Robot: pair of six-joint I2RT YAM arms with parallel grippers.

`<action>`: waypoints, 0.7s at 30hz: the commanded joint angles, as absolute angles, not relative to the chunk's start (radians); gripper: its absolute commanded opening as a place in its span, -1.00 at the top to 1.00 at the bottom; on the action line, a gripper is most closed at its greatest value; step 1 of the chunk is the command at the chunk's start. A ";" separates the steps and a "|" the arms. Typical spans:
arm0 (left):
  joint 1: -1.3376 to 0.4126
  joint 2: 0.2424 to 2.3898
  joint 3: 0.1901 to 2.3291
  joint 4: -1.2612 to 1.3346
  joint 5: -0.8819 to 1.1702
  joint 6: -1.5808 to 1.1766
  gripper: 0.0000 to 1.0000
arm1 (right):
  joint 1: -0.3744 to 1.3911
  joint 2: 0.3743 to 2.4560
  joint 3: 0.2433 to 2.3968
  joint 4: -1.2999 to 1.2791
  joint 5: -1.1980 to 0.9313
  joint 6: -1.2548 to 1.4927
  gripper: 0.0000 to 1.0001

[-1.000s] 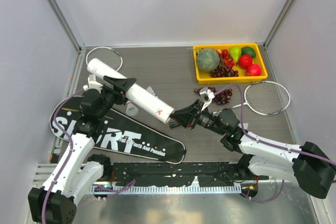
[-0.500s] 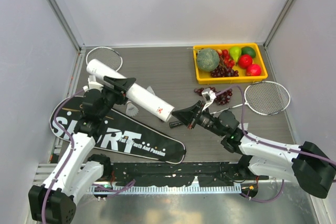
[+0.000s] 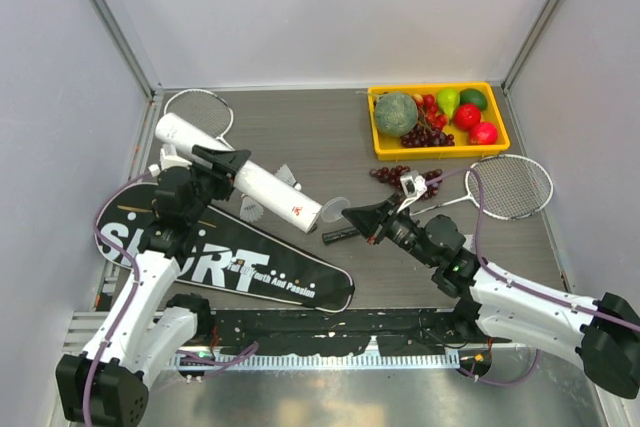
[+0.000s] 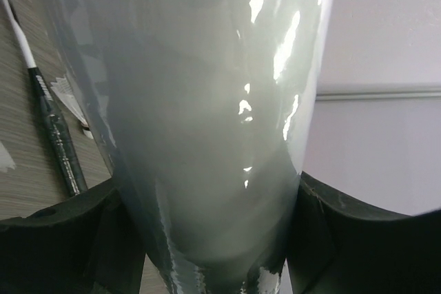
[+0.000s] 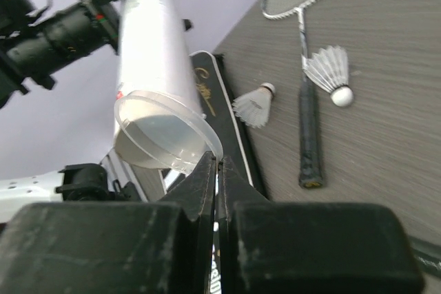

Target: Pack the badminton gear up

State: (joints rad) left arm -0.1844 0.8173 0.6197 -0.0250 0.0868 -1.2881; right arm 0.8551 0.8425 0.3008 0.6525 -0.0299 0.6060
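**A:** How are the two arms posed?

**B:** The left arm rises from its base over the black bag. The left gripper is clamped across the long white tube. The left wrist view shows a black finger pressed against each side of it. The tube is held above the table, slanting from the back left toward the centre. The right arm stretches low from the right edge toward the middle. The right gripper has its fingers squeezed together on the rim of a clear lid, which sits just off the tube's nearer end.

**A:** What lies around them?

**B:** The left racket has its head at the back left corner. Its shaft and its black handle run under the tube. One shuttlecock lies behind the tube and a second shuttlecock lies in front of it, next to the bag's edge. The right racket lies near the right wall, its shaft passing beneath the right arm. A dark red grape bunch rests between that arm and the yellow tray of fruit at the back.

**A:** Is any writing readable?

**B:** The bag shows big white letters, "S" and "RT", with the left arm covering the middle ones. A smaller line beside them reads "Youth And Passion". The tube has a small red mark near its end, too small to read.
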 commanded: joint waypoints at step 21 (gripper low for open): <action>-0.117 0.615 0.611 -0.255 0.248 -1.201 0.10 | 0.574 1.534 0.814 0.186 0.104 0.676 0.90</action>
State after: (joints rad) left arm -0.1234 0.6460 0.6163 -0.2531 0.2085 -1.2140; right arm 0.5911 1.4422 0.7216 0.1974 0.1604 0.6758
